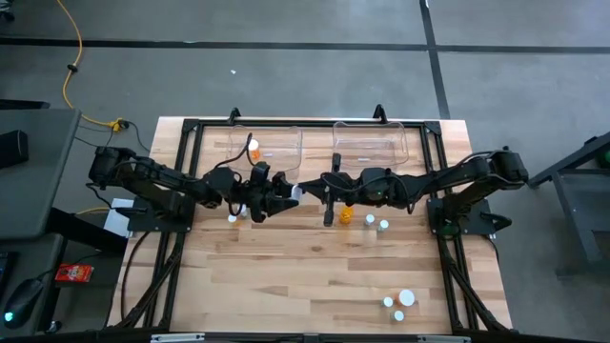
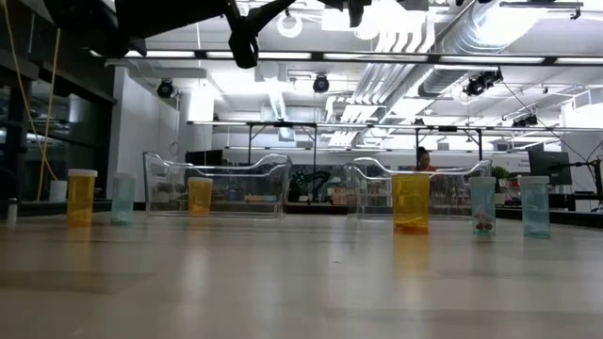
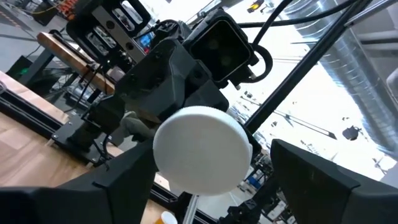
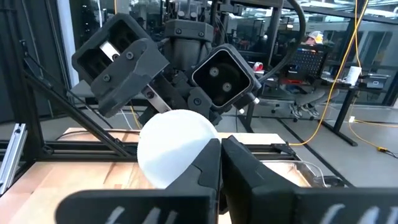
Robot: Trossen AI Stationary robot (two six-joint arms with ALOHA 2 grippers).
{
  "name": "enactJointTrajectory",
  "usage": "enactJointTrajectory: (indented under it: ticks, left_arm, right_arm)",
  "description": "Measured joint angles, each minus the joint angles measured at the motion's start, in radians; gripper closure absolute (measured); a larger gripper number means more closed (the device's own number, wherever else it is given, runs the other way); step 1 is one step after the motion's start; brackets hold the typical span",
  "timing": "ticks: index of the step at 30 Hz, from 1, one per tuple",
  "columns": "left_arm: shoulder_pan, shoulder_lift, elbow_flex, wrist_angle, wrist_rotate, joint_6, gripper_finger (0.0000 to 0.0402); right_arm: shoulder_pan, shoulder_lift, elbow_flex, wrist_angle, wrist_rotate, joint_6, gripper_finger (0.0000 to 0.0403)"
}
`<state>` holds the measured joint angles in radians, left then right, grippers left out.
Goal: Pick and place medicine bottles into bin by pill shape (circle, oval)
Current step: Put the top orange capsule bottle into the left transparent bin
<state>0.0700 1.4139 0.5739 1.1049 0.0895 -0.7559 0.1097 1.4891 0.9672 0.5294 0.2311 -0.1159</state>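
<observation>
Bottle point(image 3: 202, 149) aloft in left gripper point(image 3: 205, 180) wide jaws; right gripper point(image 4: 219, 165), jaws shut, close opposite: collision could dislodge it.

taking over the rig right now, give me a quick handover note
Left gripper: holding a white-capped bottle, held up over mid-table, facing the right gripper.
Right gripper: shut, empty.
Done: one orange bottle in the left bin; none seen in the right bin.
Left: the held bottle, a pair by the left arm, a trio mid-table, and a cluster at the right front corner.
</observation>
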Motion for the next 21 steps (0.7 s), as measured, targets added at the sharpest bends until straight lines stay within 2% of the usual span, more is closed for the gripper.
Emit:
enactJointTrajectory:
  ticks: [13, 21]
  left_arm:
    - [0.008, 0.0, 0.0, -0.002, -0.004, 0.0, 0.0198]
    - [0.008, 0.0, 0.0, -0.002, -0.005, 0.0, 0.0206]
  right_arm:
    - [0.0, 0.0, 0.0, 0.003, -0.023, 0.002, 0.0403]
    - [0.0, 0.0, 0.0, 0.003, -0.023, 0.003, 0.0403]
